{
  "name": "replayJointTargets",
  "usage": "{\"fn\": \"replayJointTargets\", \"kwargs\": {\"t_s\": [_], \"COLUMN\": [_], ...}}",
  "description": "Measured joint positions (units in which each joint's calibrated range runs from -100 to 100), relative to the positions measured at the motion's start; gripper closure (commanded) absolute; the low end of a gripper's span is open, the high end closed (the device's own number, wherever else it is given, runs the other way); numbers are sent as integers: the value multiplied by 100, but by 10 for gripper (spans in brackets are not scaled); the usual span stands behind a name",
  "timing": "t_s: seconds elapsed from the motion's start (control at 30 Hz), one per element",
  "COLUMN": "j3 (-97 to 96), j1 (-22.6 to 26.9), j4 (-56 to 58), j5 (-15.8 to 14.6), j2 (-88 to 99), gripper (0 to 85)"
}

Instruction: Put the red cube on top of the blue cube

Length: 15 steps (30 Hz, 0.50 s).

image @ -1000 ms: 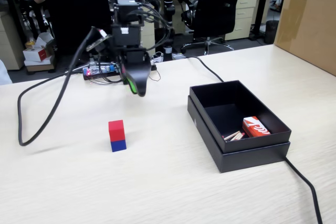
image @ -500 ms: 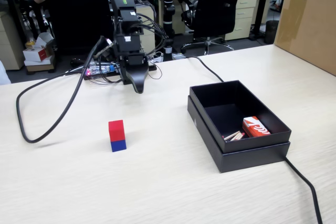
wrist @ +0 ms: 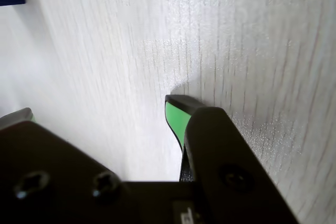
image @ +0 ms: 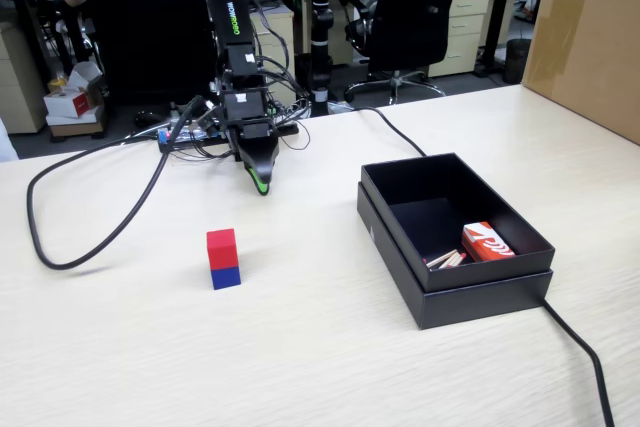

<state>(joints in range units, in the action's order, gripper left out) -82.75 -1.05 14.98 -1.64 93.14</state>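
Black box (image: 455, 282) is sitting on the table (image: 300, 367), holding a red-and-white packet (image: 487, 243) and some thin sticks (image: 445, 260); packet print unreadable. Red cube (image: 222, 248) is resting on the blue cube (image: 226, 277), near the box. Gripper (image: 261, 185) is hanging apart from the stack; can't tell its opening.

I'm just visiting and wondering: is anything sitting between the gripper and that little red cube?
Nothing visible. In the fixed view, only bare table lies between the gripper and the red cube, which already sits on the blue cube. The black box stands off to the right, out of that path.
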Motion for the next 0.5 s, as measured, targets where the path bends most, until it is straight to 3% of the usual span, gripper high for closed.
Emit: {"fn": "replayJointTargets", "kwargs": {"t_s": [0.2, 0.5], "j3": [-520, -694], "j1": [-49, -68], "j4": [-643, -689], "j5": [132, 200], "j2": [39, 375], "gripper": [380, 367]}}
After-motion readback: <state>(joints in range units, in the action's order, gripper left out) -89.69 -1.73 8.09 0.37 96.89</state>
